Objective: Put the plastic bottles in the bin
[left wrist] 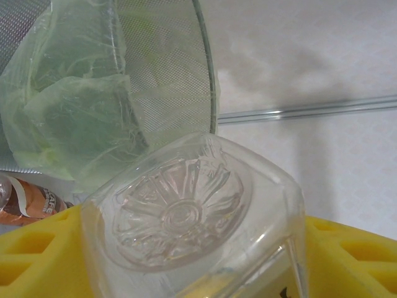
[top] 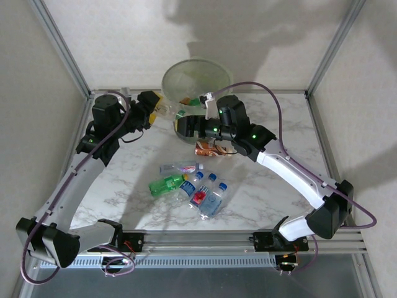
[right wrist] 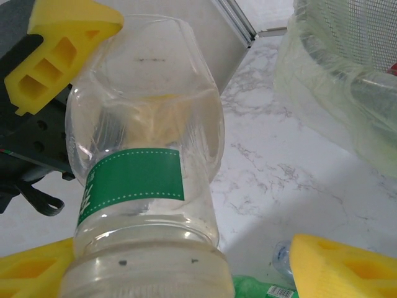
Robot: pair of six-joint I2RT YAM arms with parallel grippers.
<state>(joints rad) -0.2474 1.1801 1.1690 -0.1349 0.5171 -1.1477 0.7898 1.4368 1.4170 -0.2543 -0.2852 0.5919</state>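
Left gripper (top: 158, 107) clamps clear bottle (left wrist: 192, 217) beside bin (top: 195, 74).

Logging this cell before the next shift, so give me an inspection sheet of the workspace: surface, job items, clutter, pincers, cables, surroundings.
Surface: white marble-patterned table.
Job's things: pale-green bin at the far edge; cluster of loose bottles lying mid-table; crushed orange bottle near the bin.
Clutter: nothing seen.
Grippers: left pincer shut on a clear bottle, beside the bin; right pincer closing on a green-labelled bottle, by the bin's rim.
Cables: purple cable looping along the right arm, another on the left arm.
Surroundings: plain walls, aluminium frame posts.
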